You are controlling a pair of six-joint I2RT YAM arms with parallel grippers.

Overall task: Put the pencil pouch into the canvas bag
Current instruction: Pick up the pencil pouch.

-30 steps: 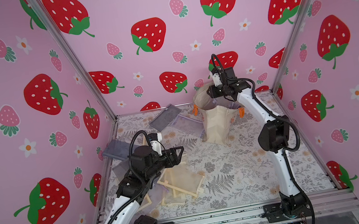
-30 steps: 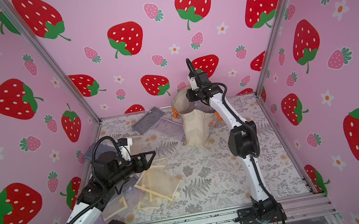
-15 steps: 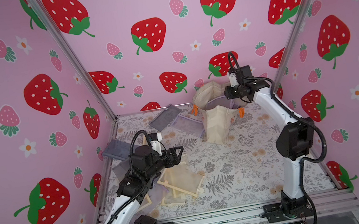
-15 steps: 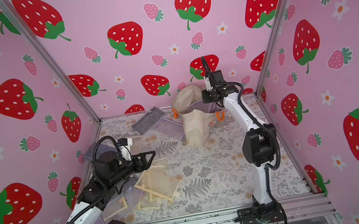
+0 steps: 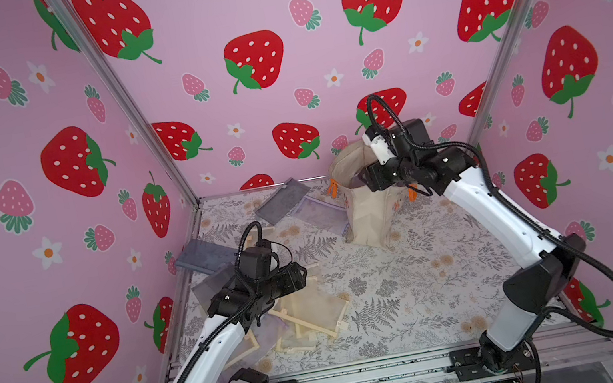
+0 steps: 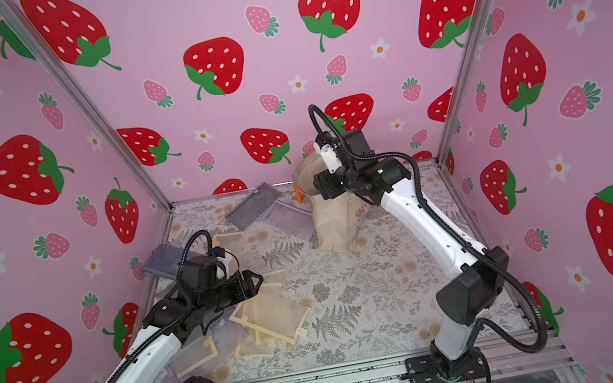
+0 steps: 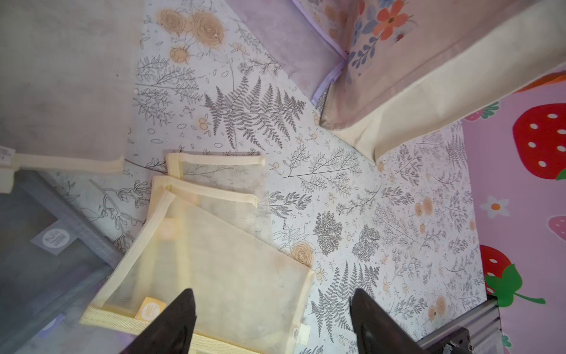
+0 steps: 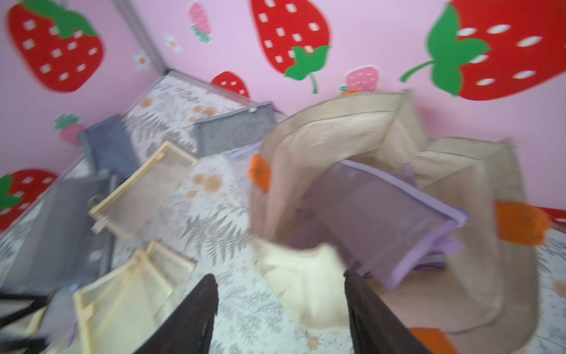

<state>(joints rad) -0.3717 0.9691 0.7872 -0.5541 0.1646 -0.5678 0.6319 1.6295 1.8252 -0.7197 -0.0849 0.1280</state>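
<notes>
Fingers [image 8: 190, 315] spread on right gripper [image 8: 280, 275], empty; left gripper [image 7: 272, 291] likewise, over cream pouches [image 7: 214, 260] at 7 o'clock. Pencil pouch [image 8: 376, 214] tilted in canvas bag [image 5: 368, 220] mouth, 1 o'clock. Likely light, floppy mesh; pinch taped edge.

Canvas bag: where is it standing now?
In a top view the canvas bag stands upright at the far end of the table by the back wall, right of centre, with a purple pouch lying beside its base.
</notes>
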